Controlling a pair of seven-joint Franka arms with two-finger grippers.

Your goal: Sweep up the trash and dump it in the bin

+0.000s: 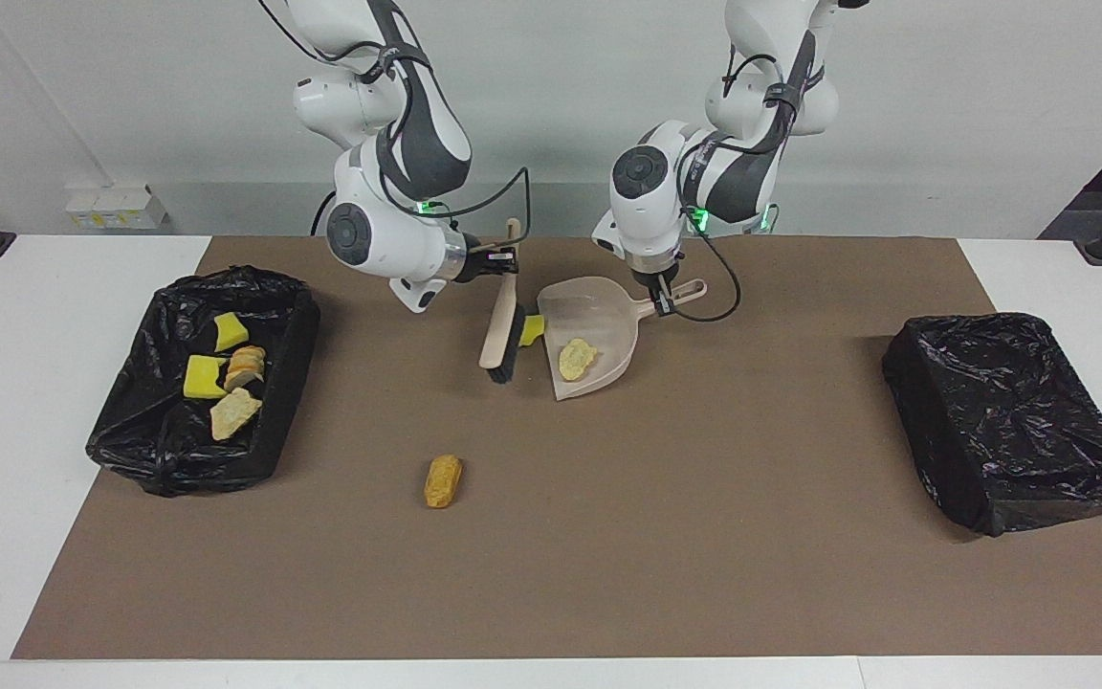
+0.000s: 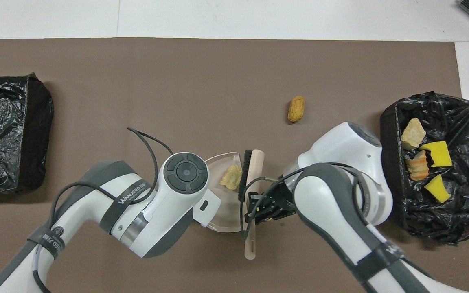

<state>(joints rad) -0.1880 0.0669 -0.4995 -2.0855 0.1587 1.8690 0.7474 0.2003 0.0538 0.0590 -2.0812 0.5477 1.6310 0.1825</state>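
My right gripper is shut on the handle of the beige brush, which slants down to black bristles just beside the dustpan's mouth. My left gripper is shut on the handle of the beige dustpan, whose mouth rests on the mat. A tan scrap lies inside the pan. A yellow sponge chunk sits at the pan's mouth against the brush. A tan bread piece lies loose on the mat, farther from the robots. In the overhead view the pan, brush and scrap show between the arms.
A black-lined bin toward the right arm's end holds several scraps, yellow and tan. A black-wrapped box stands toward the left arm's end. The brown mat covers the table's middle.
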